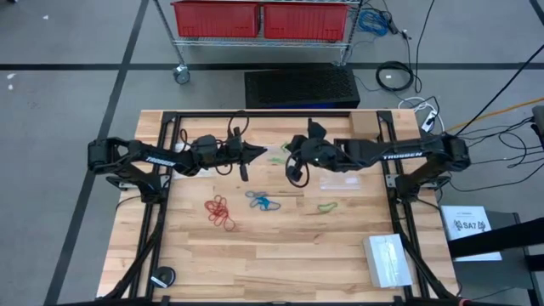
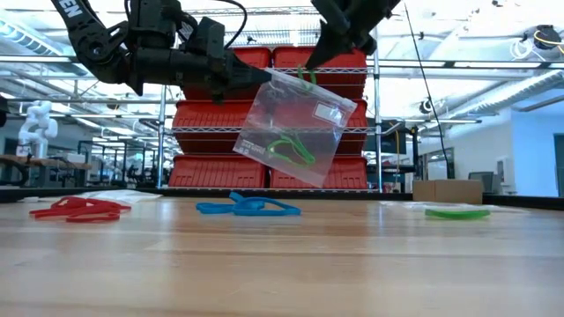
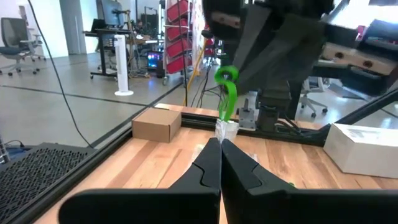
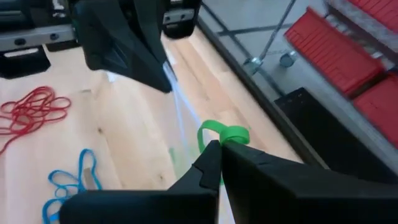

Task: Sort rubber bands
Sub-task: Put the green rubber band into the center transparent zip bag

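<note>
A clear plastic bag [image 2: 295,123] hangs tilted above the table's far middle, with a green rubber band [image 2: 291,150] inside it. My left gripper [image 2: 263,76] comes level from the table's left and is shut on the bag. My right gripper [image 2: 319,60] slants down from the right and is shut on another green band [image 4: 224,134] at the bag's top edge. On the table lie red bands [image 1: 219,211], blue bands [image 1: 262,201] and a green band [image 1: 325,206]. My left gripper pinches the bag's upper edge at its left corner [image 3: 225,129] between its two fingers, level from the table's left. The bag hangs below the fingers, tilted and clear of the table. My right gripper pinches a green rubber band [image 4: 231,133] between its fingertips, slanting down from the table's right. The band hangs below the fingers [image 3: 227,93] down to the bag's upper edge, clear of the table.
A flat clear bag [image 1: 340,180] lies at the table's right and a white box at the near right corner. A black round object [image 1: 161,276] sits near the left front. Black frame rails [image 1: 157,212] run along both sides.
</note>
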Robot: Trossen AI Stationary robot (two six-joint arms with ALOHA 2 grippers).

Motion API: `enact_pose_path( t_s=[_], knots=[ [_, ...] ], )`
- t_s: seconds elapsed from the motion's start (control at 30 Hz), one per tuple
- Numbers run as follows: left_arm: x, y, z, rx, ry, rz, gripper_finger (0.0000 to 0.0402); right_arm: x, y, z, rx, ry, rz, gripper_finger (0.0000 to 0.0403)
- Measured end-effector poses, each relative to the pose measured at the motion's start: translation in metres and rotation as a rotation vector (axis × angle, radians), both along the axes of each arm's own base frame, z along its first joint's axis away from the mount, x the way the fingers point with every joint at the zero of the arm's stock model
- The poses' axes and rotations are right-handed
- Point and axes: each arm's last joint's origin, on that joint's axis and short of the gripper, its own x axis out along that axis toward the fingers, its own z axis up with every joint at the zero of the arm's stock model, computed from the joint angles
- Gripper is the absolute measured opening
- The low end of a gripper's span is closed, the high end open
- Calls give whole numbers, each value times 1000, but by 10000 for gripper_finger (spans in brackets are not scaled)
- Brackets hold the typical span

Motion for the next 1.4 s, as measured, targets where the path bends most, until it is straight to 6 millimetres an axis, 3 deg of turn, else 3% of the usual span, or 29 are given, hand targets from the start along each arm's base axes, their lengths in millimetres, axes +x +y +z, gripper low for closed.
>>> enact_pose_path(
  t_s=[0.2, 0.4, 0.7, 0.9, 1.13, 1.4],
  knots=[
    [0, 0, 0, 0, -3, 0, 0, 7, -7, -14, 75, 44, 46, 0],
    [0, 0, 1, 1, -5, 0, 0, 7, -12, -15, 140, 32, 53, 10],
    [0, 0, 1, 0, -7, -7, 0, 6, -10, -14, 163, 42, 76, 120],
    [0, 0, 1, 0, -7, -7, 0, 6, -6, 5, 182, 61, 99, 180],
    [0, 0, 0, -1, -1, -7, 0, -6, 12, 24, 212, 201, 120, 196],
    [0, 0, 0, 0, 3, -7, 0, -36, 49, -7, 374, 538, 141, 197]
  ],
)
